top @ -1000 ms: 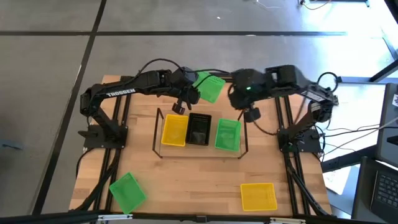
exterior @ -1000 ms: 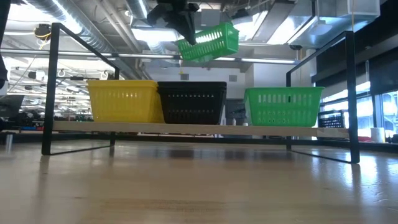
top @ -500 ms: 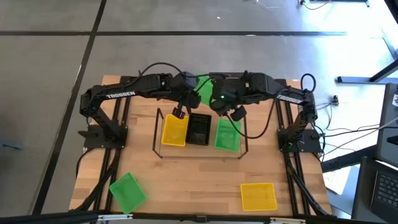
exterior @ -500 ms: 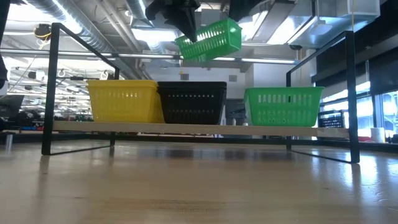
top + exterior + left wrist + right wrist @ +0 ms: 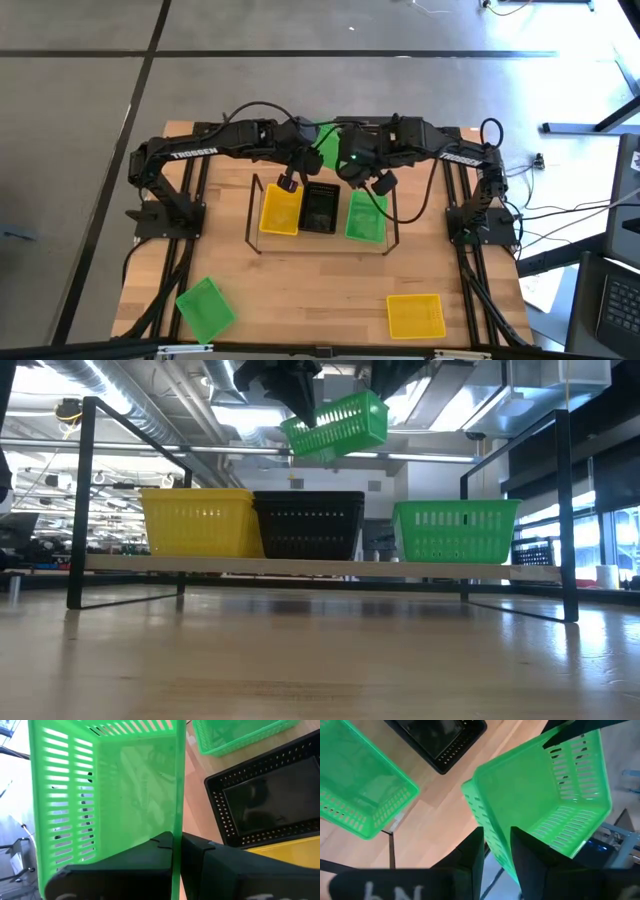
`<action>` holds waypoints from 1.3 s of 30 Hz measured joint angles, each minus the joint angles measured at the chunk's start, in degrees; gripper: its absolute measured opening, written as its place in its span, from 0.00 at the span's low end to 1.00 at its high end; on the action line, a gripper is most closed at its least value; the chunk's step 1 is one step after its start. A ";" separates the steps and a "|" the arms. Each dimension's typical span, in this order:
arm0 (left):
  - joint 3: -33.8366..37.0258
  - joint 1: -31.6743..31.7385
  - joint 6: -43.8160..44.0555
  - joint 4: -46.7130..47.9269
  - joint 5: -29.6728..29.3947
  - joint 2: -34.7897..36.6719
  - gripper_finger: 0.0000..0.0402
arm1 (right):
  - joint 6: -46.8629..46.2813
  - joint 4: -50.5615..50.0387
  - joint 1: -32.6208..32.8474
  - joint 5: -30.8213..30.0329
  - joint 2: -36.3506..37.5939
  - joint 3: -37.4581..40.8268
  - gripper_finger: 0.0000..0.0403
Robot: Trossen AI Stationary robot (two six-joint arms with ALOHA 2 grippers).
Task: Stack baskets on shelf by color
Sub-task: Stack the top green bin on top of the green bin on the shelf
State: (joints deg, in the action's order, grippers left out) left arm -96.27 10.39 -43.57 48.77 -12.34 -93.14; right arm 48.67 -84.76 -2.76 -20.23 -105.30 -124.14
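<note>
We see the shelf (image 5: 325,243) mid-table carrying three baskets in a row: yellow basket (image 5: 280,209), black basket (image 5: 320,208), green basket (image 5: 366,216). Above and behind the black one, a second green basket, the held basket (image 5: 337,425), hangs tilted in the air. Both arms meet at it: the left gripper (image 5: 175,847) is closed on one wall, and the right gripper (image 5: 496,851) straddles the opposite wall, its fingers close about the rim. The shelved green basket lies to the right of the held one and below it, so the right arm is the nearer. Two more baskets lie at the table's front.
</note>
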 joint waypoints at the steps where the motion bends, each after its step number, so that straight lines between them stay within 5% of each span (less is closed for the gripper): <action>1: 0.00 0.00 0.02 0.00 0.00 0.00 0.00 | -0.02 0.05 -0.21 0.60 -0.12 -0.02 0.24; 12: 0.00 -0.28 1.24 -0.24 0.02 -0.02 0.00 | -0.08 0.89 -2.65 7.00 -2.03 -0.04 0.22; 20: 0.00 -0.27 1.48 -0.37 -0.31 -0.02 0.00 | -0.75 0.36 -2.55 8.45 -2.01 0.01 0.03; 25: 0.00 -0.26 3.62 -0.49 -0.76 -0.14 0.00 | -2.43 0.49 -2.56 8.81 -2.01 0.02 0.02; 39: 0.00 -0.28 2.43 -3.86 -5.36 -2.37 0.18 | -3.16 0.84 -2.66 8.55 -2.03 0.04 0.00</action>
State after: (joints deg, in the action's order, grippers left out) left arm -96.27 10.11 -41.14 44.92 -17.70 -95.52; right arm 45.51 -83.91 -5.42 -11.68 -107.33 -124.09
